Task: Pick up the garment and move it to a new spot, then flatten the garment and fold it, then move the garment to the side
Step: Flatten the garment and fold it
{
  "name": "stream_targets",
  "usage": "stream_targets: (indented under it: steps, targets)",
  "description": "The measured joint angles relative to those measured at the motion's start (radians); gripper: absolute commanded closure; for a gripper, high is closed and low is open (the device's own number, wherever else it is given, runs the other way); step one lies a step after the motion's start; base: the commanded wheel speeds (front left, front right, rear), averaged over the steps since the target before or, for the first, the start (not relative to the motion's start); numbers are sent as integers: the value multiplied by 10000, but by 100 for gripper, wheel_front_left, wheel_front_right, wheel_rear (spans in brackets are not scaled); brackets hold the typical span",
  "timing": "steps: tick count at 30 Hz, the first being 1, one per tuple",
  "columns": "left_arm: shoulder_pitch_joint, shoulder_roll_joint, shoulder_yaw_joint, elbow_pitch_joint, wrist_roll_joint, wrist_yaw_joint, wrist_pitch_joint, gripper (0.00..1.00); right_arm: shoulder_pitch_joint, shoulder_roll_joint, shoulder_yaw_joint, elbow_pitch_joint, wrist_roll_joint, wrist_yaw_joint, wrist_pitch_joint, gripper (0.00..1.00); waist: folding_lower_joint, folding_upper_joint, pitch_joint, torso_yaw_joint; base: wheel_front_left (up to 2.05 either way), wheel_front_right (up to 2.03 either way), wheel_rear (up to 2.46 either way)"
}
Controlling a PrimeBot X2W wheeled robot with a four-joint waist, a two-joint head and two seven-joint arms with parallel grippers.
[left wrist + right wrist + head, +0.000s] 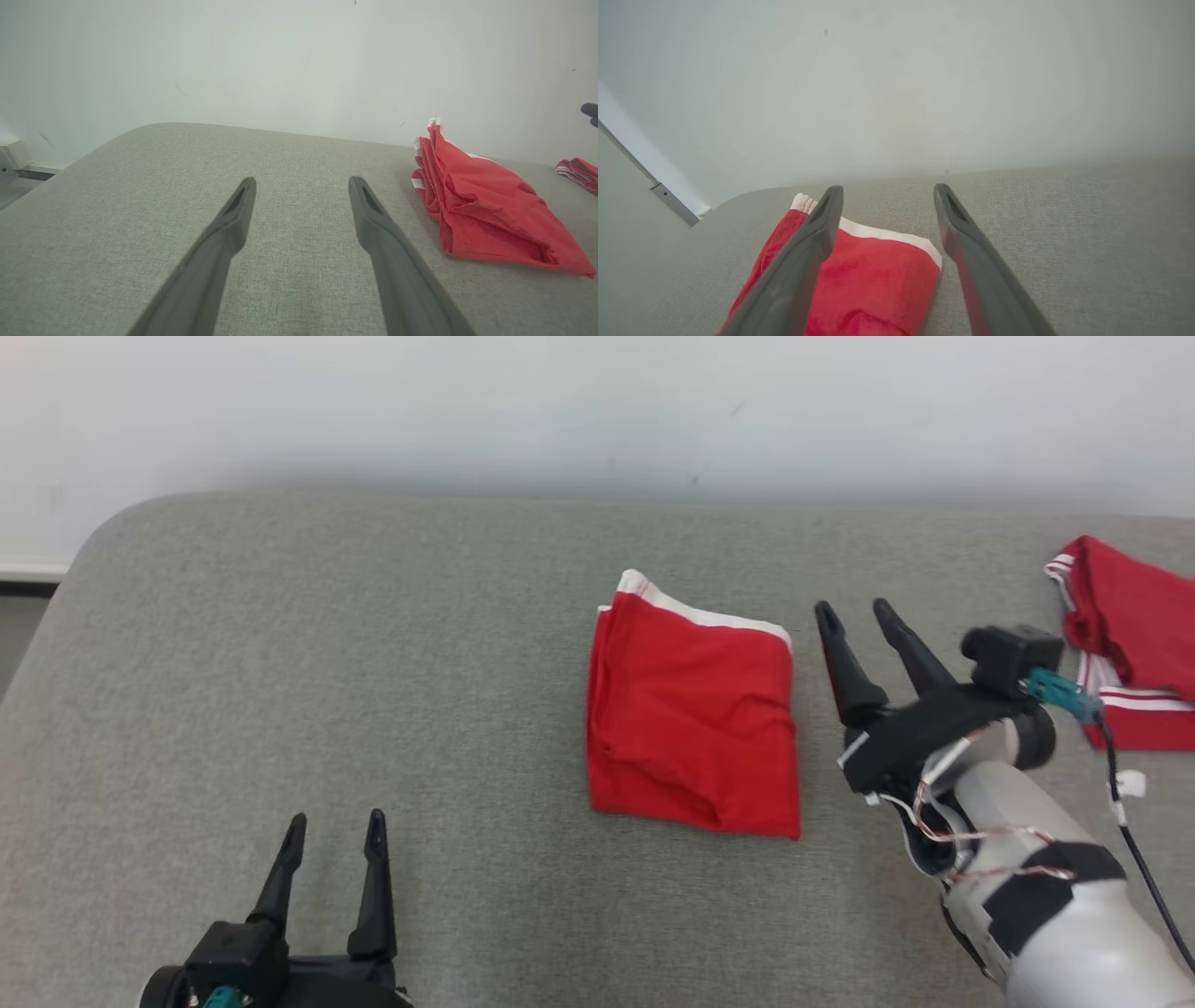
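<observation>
Fabric of the garment (693, 728) is looking soft, light, limp; you are wanting all layers pinched at one edge. Left gripper (336, 819) and right gripper (852, 607) are gaping empty.

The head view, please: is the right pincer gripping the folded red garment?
No, the right pincer stands open beside the folded red garment, with bare cushion between them.
</observation>
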Motion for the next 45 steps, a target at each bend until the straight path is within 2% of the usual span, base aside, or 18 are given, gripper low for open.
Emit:
stream_targets:
  steps: [3,11,14,23,31,45]
  targets:
    - [134,-4,217,-40,190,-71,0,0,617,-165,-458,-665,-307,0,-33,0,0,0,-106,-183,0,0,0]
    - [382,-6,719,-268,527,-174,0,0,2816,-104,-2594,-3099,-1793,0,-44,0,0,0,-389,-594,0,0,0]
    - [524,-4,849,-303,627,-240,0,0,3691,174,-3358,-3848,-2211,0,-44,0,0,0,-510,-684,0,0,0]
    - [937,-2,1032,-401,811,-257,0,0,5776,932,-4556,-5519,-3463,0,-46,0,0,-1,-866,-888,0,0,0]
    - [1178,10,1166,-412,978,-337,0,0,7231,1590,-4924,-6341,-4439,0,-46,0,1,-1,-1102,-979,0,0,0]
    - [1396,92,1216,-441,1260,-424,0,0,7885,2182,-4915,-6659,-5287,0,-46,0,1,-1,-1204,-924,0,0,0]
